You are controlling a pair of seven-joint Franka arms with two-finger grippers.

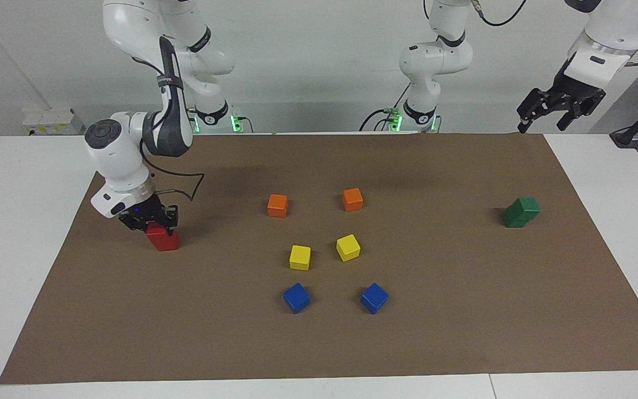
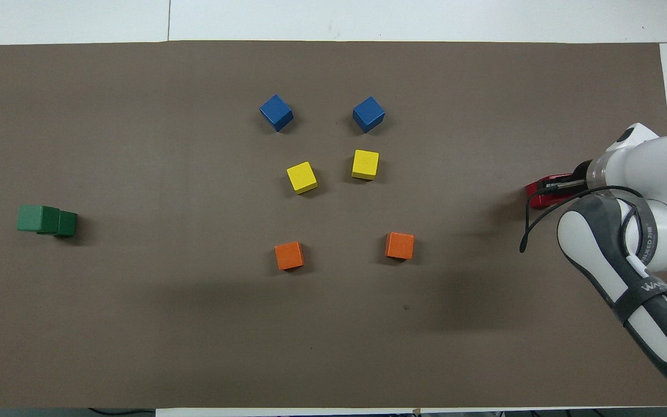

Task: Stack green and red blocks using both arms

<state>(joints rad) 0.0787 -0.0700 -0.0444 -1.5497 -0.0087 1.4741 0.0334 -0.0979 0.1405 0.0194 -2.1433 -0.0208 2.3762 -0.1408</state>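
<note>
Red comes first to the eye: two red blocks (image 1: 163, 238) stand one on the other at the right arm's end of the brown mat (image 1: 319, 343), and the right gripper (image 1: 148, 220) is down on the upper one, its fingers clenched on that block's sides. In the overhead view only a sliver of red (image 2: 543, 193) shows past the white wrist that covers the pile.

At the left arm's end of the mat sit the two green blocks (image 1: 521, 212), also stacked, the upper one shifted a little off the lower so the pile looks stepped; from overhead they read as a lighter top face with darker green beside it (image 2: 47, 220). The left gripper (image 1: 551, 108) hangs high in the air out past the mat's short end, beyond and above the green pile, with its fingers spread and nothing between them.

Between the two piles, in the middle of the mat, lie three pairs of cubes, all single and apart from each other: two orange cubes (image 1: 277, 205) nearest the robots, two yellow cubes (image 1: 300, 257) next, and two blue cubes (image 1: 296, 297) farthest from the robots.
</note>
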